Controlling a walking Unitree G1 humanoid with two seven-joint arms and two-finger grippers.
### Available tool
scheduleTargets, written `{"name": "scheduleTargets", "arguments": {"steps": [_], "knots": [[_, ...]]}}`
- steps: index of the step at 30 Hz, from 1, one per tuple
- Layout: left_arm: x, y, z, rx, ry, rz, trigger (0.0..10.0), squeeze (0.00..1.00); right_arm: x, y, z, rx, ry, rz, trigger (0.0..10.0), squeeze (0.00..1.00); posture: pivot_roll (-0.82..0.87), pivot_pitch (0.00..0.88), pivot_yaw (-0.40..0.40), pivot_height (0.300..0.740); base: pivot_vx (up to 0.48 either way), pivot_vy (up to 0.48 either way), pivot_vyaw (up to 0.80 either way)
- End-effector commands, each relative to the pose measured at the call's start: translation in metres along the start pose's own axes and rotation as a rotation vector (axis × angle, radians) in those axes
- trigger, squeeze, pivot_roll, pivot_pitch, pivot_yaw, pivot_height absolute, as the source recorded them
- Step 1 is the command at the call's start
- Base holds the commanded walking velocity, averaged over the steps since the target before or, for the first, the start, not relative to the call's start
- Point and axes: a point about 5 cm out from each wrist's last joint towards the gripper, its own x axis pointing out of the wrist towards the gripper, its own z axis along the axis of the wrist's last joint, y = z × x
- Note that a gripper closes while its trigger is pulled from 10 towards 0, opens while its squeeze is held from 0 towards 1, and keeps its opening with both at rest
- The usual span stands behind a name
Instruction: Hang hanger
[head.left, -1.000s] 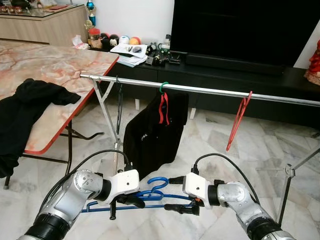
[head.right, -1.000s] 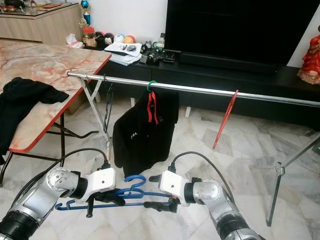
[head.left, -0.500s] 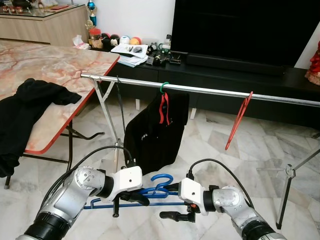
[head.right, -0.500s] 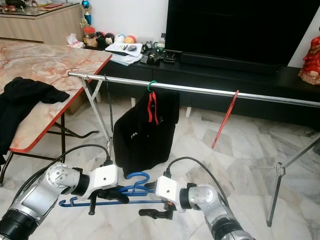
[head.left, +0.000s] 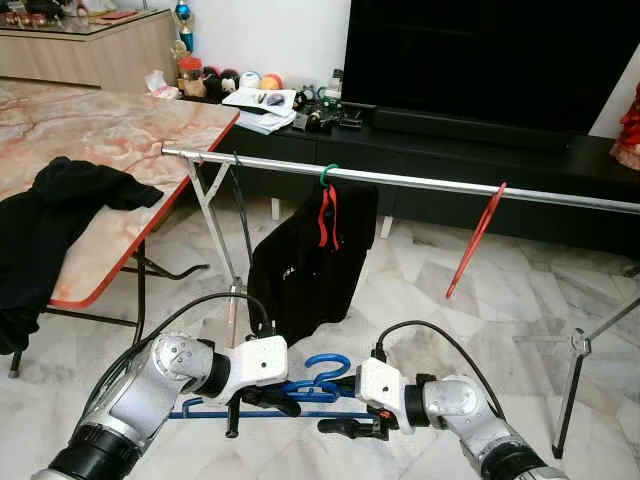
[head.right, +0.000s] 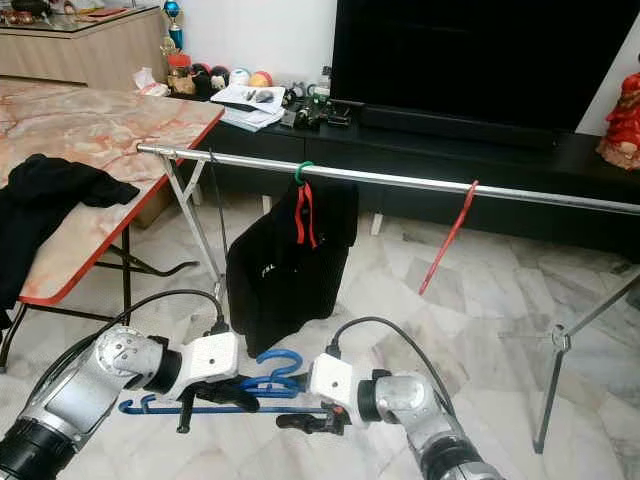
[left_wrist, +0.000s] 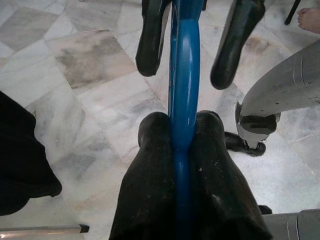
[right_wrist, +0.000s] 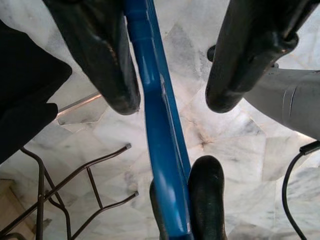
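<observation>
Since the earlier frame, our right gripper (head.left: 335, 427) has stayed at about the same height, its fingers spread around the blue plastic hanger (head.left: 300, 390) without touching it. Low in the frame's centre, our left gripper (head.left: 270, 398) is pinching that hanger tight. Farther up, we are facing the silver clothes rail (head.left: 420, 182) carrying a black garment (head.left: 300, 270) and a red hanger (head.left: 474, 240).

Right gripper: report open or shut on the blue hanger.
Open. The right gripper's fingers straddle the blue hanger with gaps either side.

Glossy blue plastic hanger (left_wrist: 184, 85), polished marble floor (head.left: 420, 270)
</observation>
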Motion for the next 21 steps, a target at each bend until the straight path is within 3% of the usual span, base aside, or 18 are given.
{"name": "scheduleTargets", "arguments": {"steps": [1,8,21], "knots": [[-0.002,0.001,0.006,0.035,-0.005,-0.006,10.0,0.00,0.001,0.001,0.000,0.021,-0.022,-0.003,0.0,0.00,0.11,0.000,-0.073,0.740,0.000,0.000,0.00],[-0.003,-0.001,0.008,0.054,-0.014,-0.035,10.0,0.00,0.004,0.004,-0.002,0.071,-0.052,-0.005,0.0,0.00,0.11,0.000,-0.074,0.740,0.000,0.000,0.00],[-0.004,0.002,0.016,0.076,-0.043,-0.038,10.0,0.00,0.003,0.009,-0.007,0.071,-0.027,0.014,0.0,0.00,0.11,0.000,-0.075,0.740,0.000,0.000,0.00]]}}
